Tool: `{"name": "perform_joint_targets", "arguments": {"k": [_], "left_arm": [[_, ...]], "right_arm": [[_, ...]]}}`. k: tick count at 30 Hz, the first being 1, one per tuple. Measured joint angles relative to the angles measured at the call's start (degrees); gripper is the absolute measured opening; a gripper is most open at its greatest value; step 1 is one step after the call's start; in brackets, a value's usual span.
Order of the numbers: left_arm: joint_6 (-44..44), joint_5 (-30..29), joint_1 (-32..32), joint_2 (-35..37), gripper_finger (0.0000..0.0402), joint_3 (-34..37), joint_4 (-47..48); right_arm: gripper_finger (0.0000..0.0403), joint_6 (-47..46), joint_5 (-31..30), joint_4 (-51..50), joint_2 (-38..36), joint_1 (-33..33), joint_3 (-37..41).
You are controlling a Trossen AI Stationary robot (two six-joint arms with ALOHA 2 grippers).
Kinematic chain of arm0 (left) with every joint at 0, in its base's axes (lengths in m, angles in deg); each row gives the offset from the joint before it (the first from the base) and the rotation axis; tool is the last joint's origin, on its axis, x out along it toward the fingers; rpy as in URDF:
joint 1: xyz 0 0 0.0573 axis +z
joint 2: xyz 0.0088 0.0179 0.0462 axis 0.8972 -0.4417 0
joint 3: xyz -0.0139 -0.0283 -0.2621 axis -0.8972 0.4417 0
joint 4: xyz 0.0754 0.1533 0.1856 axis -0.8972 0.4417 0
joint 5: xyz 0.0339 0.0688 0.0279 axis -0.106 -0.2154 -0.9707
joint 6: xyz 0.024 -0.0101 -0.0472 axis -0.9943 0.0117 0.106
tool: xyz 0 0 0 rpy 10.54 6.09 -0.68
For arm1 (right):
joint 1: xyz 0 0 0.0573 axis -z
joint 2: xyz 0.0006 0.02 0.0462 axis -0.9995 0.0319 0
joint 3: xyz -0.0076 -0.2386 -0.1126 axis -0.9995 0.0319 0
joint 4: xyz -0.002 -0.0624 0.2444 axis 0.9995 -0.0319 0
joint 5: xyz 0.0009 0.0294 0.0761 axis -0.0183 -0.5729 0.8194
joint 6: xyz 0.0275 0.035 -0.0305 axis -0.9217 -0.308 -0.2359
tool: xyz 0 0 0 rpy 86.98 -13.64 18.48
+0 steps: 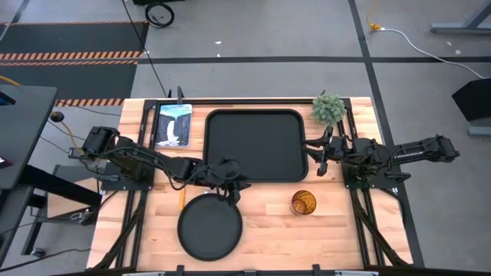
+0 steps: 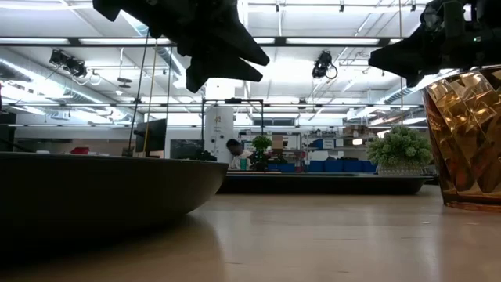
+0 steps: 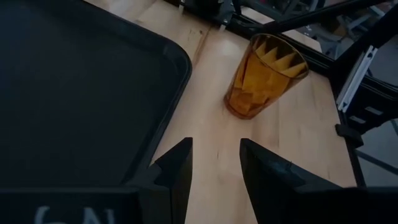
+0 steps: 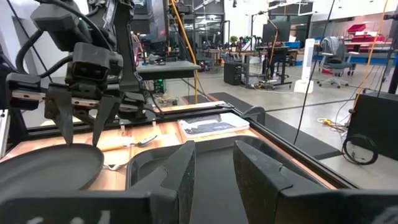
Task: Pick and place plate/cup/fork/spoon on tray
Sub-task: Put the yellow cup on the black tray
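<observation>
The black tray [image 1: 255,146] lies at the table's far middle. The round black plate [image 1: 209,227] lies near the front edge, and the amber cup [image 1: 304,202] stands upright to its right. My left gripper [image 1: 232,190] hovers open and empty above the plate's far rim, between plate and tray. In the left wrist view the left gripper [image 3: 214,168] is over bare wood, facing the cup [image 3: 264,78]. My right gripper [image 1: 318,157] is open and empty at the tray's right edge. The spoon's orange handle [image 1: 182,201] peeks out beside the left arm. A silver utensil end [image 4: 134,144] lies beyond the plate [image 4: 43,165].
A small green potted plant [image 1: 328,109] stands at the far right corner. A picture book [image 1: 173,125] lies left of the tray. Bare wood shows between the plate and the cup and along the front right.
</observation>
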Motion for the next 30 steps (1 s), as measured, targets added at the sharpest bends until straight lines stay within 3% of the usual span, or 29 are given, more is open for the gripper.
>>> {"name": "perform_joint_targets", "arguments": {"k": [6,11,21,30], "left_arm": [[1.69,-0.15,-0.37,-0.16,0.0141,-1.26,1.21],[-0.30,-0.61,-1.19,-4.50,0.0141,-9.24,7.48],[-0.17,-0.62,-1.09,-16.59,0.0141,-28.13,24.42],[0.19,-0.06,-1.12,-24.53,0.0141,-43.06,33.85]], "right_arm": [[0.0116,0.26,0.47,0.50,0.00,0.00,-0.02],[0.0116,-0.11,0.71,-0.53,0.04,-0.07,-0.13],[0.0116,-3.06,-0.33,-24.56,1.39,-0.71,-14.13],[0.0116,-6.00,-9.61,-35.66,2.25,-1.73,-19.04]]}}
